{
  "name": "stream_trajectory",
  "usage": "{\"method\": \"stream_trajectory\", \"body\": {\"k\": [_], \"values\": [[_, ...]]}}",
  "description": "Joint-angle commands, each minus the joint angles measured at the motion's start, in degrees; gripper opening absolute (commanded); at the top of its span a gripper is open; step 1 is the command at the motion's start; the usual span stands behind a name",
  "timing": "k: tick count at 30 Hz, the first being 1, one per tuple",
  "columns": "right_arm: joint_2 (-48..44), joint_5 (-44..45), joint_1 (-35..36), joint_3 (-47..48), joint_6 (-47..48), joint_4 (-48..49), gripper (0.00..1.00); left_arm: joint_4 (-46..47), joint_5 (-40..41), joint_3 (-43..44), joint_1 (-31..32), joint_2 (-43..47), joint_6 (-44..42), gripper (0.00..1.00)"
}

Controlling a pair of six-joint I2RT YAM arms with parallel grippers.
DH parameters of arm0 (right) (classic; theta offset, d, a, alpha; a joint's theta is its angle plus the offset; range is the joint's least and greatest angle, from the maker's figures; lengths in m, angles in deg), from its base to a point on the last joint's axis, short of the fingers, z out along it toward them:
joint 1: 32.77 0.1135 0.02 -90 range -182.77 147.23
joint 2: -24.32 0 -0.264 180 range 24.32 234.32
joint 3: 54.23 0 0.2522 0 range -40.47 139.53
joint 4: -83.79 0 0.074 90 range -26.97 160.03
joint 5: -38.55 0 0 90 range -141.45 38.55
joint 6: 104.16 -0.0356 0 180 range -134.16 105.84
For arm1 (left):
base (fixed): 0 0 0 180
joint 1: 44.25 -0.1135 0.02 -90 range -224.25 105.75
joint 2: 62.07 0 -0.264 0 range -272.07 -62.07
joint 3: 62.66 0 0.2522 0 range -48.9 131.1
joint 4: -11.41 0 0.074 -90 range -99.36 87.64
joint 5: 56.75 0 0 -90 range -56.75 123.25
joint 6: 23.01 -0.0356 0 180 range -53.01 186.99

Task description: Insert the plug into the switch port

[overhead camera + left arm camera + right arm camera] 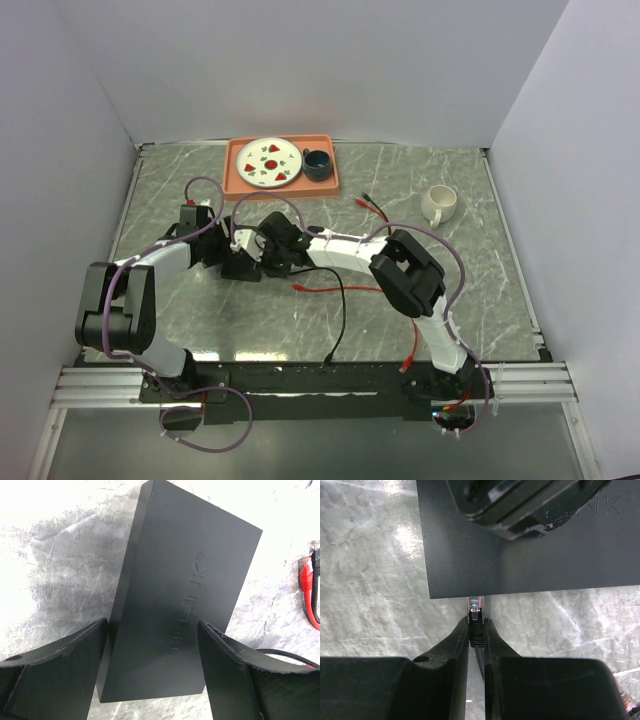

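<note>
The switch (pixel 175 595) is a flat matte-black box lying on the marble table. My left gripper (pixel 152 625) straddles its near end, still open, not yet holding it. In the right wrist view my right gripper (pixel 476 622) is shut on the black plug (pixel 476 630). The plug's clear tip meets the switch (pixel 470 555) at its near edge, and how far it has gone in is hidden. From above, both grippers (pixel 243 262) (pixel 280 245) crowd over the switch and hide most of it.
A red cable (pixel 335 289) and a black cable (pixel 340 320) trail across the table toward the front edge. An orange tray (pixel 236 180) with a plate and a blue cup (pixel 318 163) sits at the back. A white mug (pixel 438 204) stands at the right.
</note>
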Motion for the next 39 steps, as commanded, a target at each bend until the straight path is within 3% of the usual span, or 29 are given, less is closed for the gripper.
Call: {"method": "stream_trajectory", "body": {"k": [1,14,17,18,21,24,27,35,37,39], "values": [[2.9,1.99,0.14,4.12,0.4,-2.5,0.0,0.66,-3.63,0.99,0.13,-1.4,-0.24,0.77],[2.99,2.97,1.37,5.79,1.47,-3.31,0.0,1.97,-6.44,0.11,0.21,-1.05,0.38,0.74],[3.17,1.83,1.46,7.19,0.59,-3.13,0.0,2.94,-8.38,-0.77,0.3,-1.05,0.47,0.54],[3.34,1.3,1.46,7.64,0.33,-3.13,0.0,3.12,-8.64,-1.12,0.48,-1.22,0.64,0.42],[3.69,0.51,1.46,9.31,-0.38,-3.57,0.0,3.91,-9.08,-2.26,0.65,-1.57,1.08,0.21],[4.31,-0.02,1.55,11.33,-1.25,-4.61,0.0,4.35,-8.73,-2.97,0.92,-2.1,1.7,0.15],[4.83,0.94,1.46,12.82,-2.74,-5.06,0.0,4.44,-9.0,-3.76,1.27,-2.63,2.31,0.01],[3.09,3.49,0.76,10.64,-7.75,-3.31,0.0,3.48,-8.47,-6.22,2.94,-1.75,4.33,0.04],[1.59,3.4,0.32,9.67,-9.51,-3.04,0.0,3.38,-8.38,-6.66,3.2,-1.14,4.33,0.14],[0.36,3.67,0.05,8.44,-10.39,-3.04,0.0,2.68,-7.51,-7.36,3.29,-0.18,4.69,0.39]]}}
